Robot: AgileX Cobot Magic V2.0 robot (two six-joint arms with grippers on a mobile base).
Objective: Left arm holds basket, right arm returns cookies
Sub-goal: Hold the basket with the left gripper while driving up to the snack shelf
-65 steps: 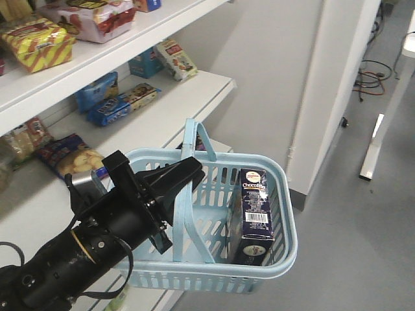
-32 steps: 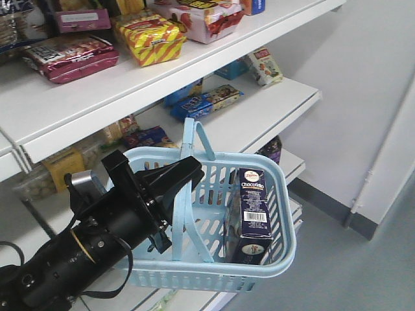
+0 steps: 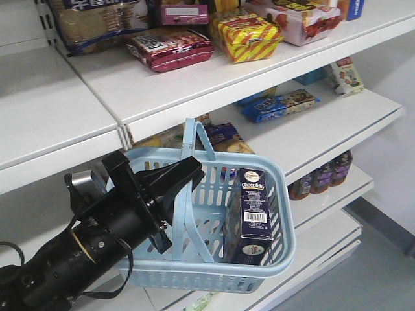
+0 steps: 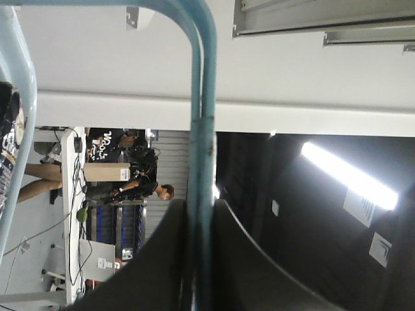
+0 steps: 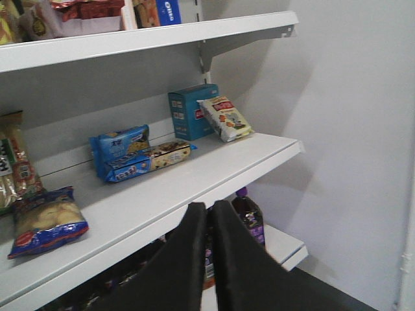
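White snack shelves [image 3: 58, 97] behind; left claw [image 3: 191, 172] clamped on the handle [image 3: 188, 139] of the basket [image 3: 290, 243], cookies [image 3: 254, 204] upright inside, right claw [image 5: 209, 212] pinched together and empty; judged pre-pick, so next it must open and reach the cookies.

That basket [image 3: 214, 280] is a pale sky blue, slotted all round. The cookie box [image 3: 254, 207] is dark navy with a round white logo and a white barcode label. The arm [image 3: 97, 243] is black with a thin gold ring. The shelves [image 3: 58, 97] are plain white. Up top there's a yellow-and-red striped pack [image 3: 246, 35] and a maroon bag [image 3: 170, 47].
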